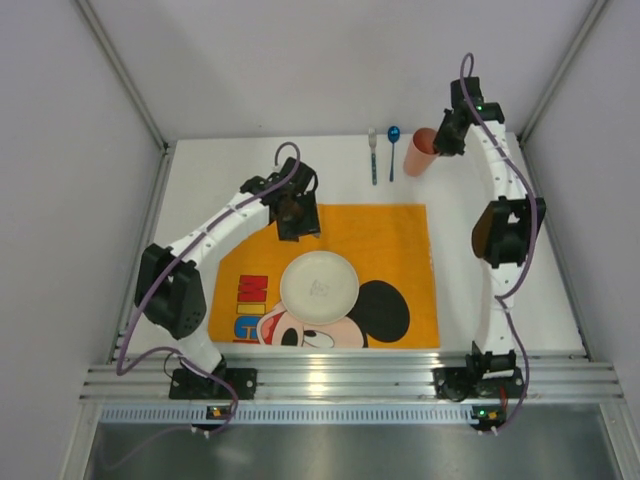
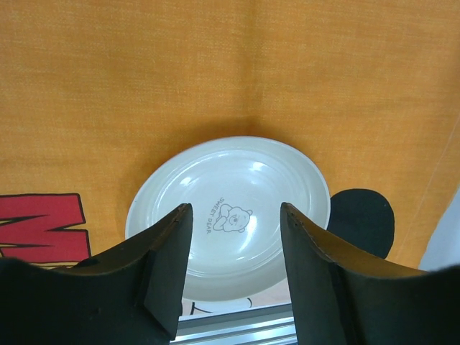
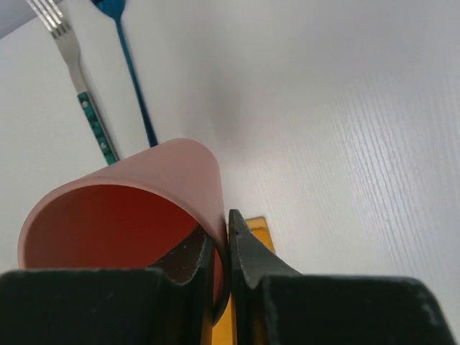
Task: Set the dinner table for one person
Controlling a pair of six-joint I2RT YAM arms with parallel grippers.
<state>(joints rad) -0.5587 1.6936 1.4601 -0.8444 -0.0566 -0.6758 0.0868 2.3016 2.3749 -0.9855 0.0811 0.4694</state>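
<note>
Top external view. The dinner table (image 1: 200,175), a large flat white tabletop with a ribbed aluminium rail (image 1: 350,380) along its near edge, lies under everything. An orange Mickey Mouse cloth mat (image 1: 390,240) sits on its middle and carries a white round ceramic plate (image 1: 318,287). Behind the mat, a steel fork with a green handle (image 1: 373,155) and a blue spoon (image 1: 392,150) lie side by side. Just right of them is a pink plastic cup (image 1: 419,155) with my right gripper (image 1: 438,140) at its rim. My left gripper (image 1: 297,222) hovers over the mat's far edge.

Left wrist view. The left gripper (image 2: 236,212) has its jaws spread and holds nothing. The plate (image 2: 230,208) is beyond them, apart. It is glossy and breakable, with a low rim that offers little to pinch.

Right wrist view. The right gripper (image 3: 228,223) is clamped on the wall of the pink plastic cup (image 3: 162,169), one finger inside and one outside. I cannot tell whether the base touches the table. My judgement is that the cup is light, with a thin smooth wall that may flex or slip, so the hold should sit deep at the rim and the cup stay level. The fork (image 3: 80,97) and spoon (image 3: 133,79) lie flat on the hard, slick tabletop (image 3: 345,144), so they should be taken mid-handle.
</note>
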